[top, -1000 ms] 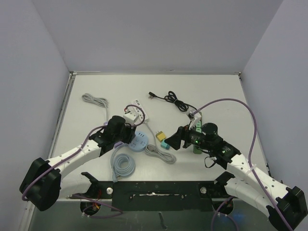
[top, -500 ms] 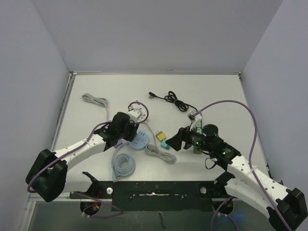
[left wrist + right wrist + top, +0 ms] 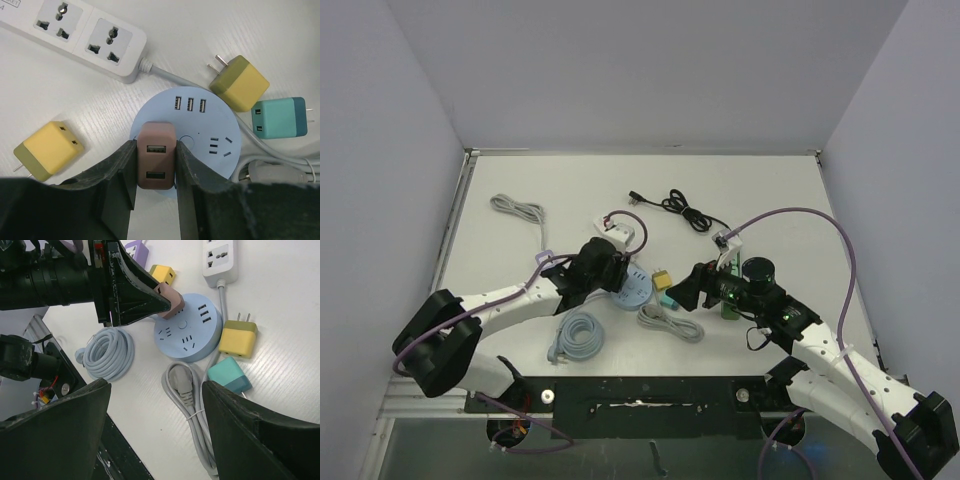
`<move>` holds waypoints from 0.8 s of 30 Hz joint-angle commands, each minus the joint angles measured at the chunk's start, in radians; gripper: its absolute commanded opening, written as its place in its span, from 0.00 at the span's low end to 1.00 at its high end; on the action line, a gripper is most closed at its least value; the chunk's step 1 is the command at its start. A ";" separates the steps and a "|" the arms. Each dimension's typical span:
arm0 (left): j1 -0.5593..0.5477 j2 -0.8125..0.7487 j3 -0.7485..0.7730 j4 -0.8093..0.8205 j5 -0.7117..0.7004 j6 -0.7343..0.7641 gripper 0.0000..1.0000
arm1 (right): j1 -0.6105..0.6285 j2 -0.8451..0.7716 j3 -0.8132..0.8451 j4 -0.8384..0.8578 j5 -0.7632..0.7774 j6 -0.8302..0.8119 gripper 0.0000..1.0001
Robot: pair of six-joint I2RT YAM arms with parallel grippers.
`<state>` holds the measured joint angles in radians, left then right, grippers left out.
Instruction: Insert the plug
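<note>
My left gripper point(image 3: 156, 148) is shut on a brown two-port USB plug point(image 3: 156, 160), one finger on each side. The plug sits at the near rim of the round blue socket hub point(image 3: 200, 130); its prongs are hidden. In the right wrist view the plug point(image 3: 170, 300) leans on the hub's point(image 3: 188, 329) left edge. From above, the left gripper point(image 3: 610, 272) is over the hub point(image 3: 636, 291). My right gripper point(image 3: 686, 291) hovers open just right of it, and its jaws point(image 3: 155, 410) stand wide with nothing between them.
Near the hub lie a yellow plug point(image 3: 240, 82), a teal plug point(image 3: 280, 117), another yellow plug point(image 3: 47, 150) and a white power strip point(image 3: 85, 32). A grey cord bundle point(image 3: 670, 322), a blue-grey coil point(image 3: 578, 335), a black cable point(image 3: 685, 210) and a grey cable point(image 3: 515, 208) lie around.
My left arm has moved right with the plug in its grip. The blue hub and the white strip have shifted right with it. The right arm has hardly moved.
</note>
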<state>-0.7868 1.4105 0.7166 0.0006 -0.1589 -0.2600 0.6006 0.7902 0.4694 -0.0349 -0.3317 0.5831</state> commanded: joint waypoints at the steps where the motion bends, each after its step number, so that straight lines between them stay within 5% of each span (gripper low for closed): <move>1: -0.006 0.072 0.021 -0.138 -0.022 -0.016 0.00 | -0.011 -0.003 0.020 0.025 0.016 -0.004 0.75; 18: -0.006 0.381 0.296 -0.525 -0.032 0.017 0.00 | -0.027 -0.021 0.060 -0.043 0.070 -0.006 0.75; 24: 0.003 0.408 0.275 -0.493 0.026 -0.010 0.00 | -0.028 -0.037 0.069 -0.071 0.099 -0.010 0.75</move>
<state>-0.7967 1.7199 1.1015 -0.3042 -0.2024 -0.2321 0.5812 0.7879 0.4854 -0.1135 -0.2707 0.5831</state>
